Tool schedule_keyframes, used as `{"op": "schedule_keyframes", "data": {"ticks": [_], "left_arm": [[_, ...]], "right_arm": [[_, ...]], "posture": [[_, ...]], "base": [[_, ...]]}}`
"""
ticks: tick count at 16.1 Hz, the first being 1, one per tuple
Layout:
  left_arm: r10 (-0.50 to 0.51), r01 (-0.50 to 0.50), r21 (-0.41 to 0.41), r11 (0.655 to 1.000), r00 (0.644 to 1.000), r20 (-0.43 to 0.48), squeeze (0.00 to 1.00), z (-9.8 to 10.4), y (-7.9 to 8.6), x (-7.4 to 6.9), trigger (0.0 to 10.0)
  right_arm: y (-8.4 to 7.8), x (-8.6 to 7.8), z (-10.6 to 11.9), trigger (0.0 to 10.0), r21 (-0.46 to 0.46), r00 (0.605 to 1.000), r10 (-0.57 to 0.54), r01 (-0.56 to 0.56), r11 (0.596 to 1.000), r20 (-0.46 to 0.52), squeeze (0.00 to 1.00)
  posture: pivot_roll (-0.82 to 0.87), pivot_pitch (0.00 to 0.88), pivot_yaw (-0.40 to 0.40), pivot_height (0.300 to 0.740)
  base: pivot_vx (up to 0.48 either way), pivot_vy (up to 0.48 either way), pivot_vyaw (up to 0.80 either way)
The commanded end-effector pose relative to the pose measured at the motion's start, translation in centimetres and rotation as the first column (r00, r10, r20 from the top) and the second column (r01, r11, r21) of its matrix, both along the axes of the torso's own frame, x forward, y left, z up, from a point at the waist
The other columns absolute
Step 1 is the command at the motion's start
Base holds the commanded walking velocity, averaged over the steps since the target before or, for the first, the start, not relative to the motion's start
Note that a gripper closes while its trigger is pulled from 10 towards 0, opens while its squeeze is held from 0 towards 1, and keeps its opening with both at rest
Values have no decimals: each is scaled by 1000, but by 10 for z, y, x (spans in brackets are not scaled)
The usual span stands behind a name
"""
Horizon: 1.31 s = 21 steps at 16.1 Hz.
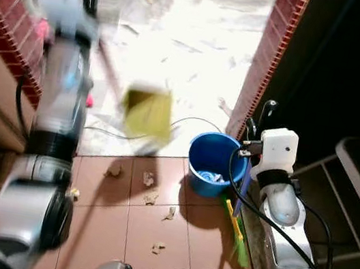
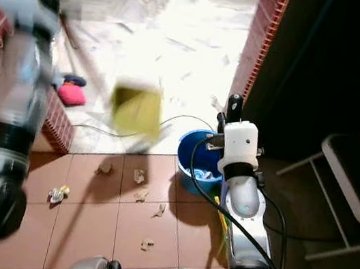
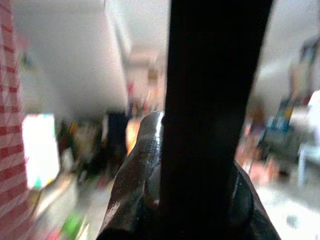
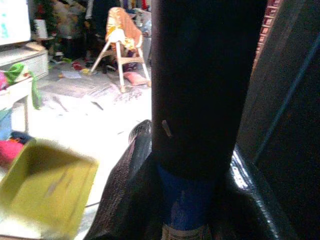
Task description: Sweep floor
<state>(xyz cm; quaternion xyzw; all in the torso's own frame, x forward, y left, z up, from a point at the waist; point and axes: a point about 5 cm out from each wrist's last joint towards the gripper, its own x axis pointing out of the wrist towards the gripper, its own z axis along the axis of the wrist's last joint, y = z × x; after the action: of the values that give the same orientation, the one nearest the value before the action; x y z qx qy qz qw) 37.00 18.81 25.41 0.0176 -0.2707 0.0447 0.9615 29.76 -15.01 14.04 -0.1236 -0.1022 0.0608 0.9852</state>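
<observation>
The right gripper (image 1: 261,131) is closed on the broom (image 1: 237,220) handle, near the blue bucket (image 1: 214,159); its green bristles rest on the tiles, ready for a stroke. The left gripper (image 3: 200,200) grips a dark pole, probably the handle of the yellow dustpan (image 1: 147,113), which appears blurred above the floor. Paper scraps (image 1: 149,198) lie on the tiles between dustpan and robot, so the sweeping is probably not finished.
</observation>
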Motion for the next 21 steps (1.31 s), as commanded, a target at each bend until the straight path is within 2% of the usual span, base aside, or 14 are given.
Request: {"op": "schedule_keyframes", "data": {"ticks": [1, 3, 4, 6, 8, 9, 10, 11, 13, 15, 19, 21], "left_arm": [[19, -19, -17, 1000, 999, 37, 0, 9, 2, -5, 10000], [45, -46, -26, 999, 999, -26, 0, -4, 5, -8, 10000], [66, -66, 3, 998, 994, -92, 0, -24, 7, -16, 10000], [87, -81, 46, 996, 984, -153, 0, -47, 9, -30, 10000], [112, -103, 52, 993, 969, -221, 0, -66, 9, -41, 10000], [124, -113, 54, 992, 951, -284, 0, -80, 7, -46, 10000], [113, -105, 42, 994, 946, -304, 0, -85, 6, -48, 10000], [32, -27, 23, 999, 950, -311, 0, -92, 0, -52, 10000], [32, -37, -7, 999, 922, -385, 0, -110, -1, -58, 10000], [35, -46, -17, 999, 909, -415, 0, -120, -1, -66, 10000], [27, -32, -8, 999, 916, -400, 0, -126, 1, -71, 10000], [69, -55, 45, 997, 903, -424, 0, -128, 3, -75, 10000]], "right_arm": [[4, 3, 13, 10000, -6, 997, 28, -28, 1000, 70, 0], [4, 4, 12, 10000, -6, 997, 31, -30, 1000, 70, 0], [5, 4, 11, 10000, -4, 997, 33, -33, 999, 65, 0], [6, 4, 7, 10000, 0, 998, 35, -35, 999, 55, 0], [9, 4, 5, 10000, 4, 998, 41, -42, 999, 48, 0], [11, 7, 8, 10000, 6, 997, 54, -54, 999, 56, 0], [12, 9, 9, 10000, 6, 997, 58, -58, 998, 60, 0], [13, 11, 12, 10000, 9, 995, 69, -70, 997, 68, 0], [15, 12, 11, 10000, 6, 994, 93, -94, 996, 63, 0], [15, 7, 4, 10000, 1, 994, 103, -103, 995, 44, 0], [18, 4, -3, 10000, 18, 994, 105, -105, 994, 21, 0], [22, 3, -10, 10000, 62, 994, 105, -105, 993, -4, 0]], "posture": [[-21, 30, 16, 740], [-13, 30, 14, 740], [-7, 31, 15, 740], [3, 29, 15, 740], [3, 23, 20, 740], [-2, 26, 25, 740], [-2, 26, 25, 740], [-3, 29, 22, 740], [-2, 29, 17, 740], [0, 33, 13, 740], [3, 35, 6, 740], [11, 29, 3, 740]], "base": [[0, 0, 0], [0, 0, 0], [0, 0, 0], [0, 0, 0], [0, 0, 0], [0, 0, 0], [0, 0, 0], [0, 0, 0], [0, 0, 0], [0, 0, 0], [0, 0, 0], [0, 0, 0]]}}
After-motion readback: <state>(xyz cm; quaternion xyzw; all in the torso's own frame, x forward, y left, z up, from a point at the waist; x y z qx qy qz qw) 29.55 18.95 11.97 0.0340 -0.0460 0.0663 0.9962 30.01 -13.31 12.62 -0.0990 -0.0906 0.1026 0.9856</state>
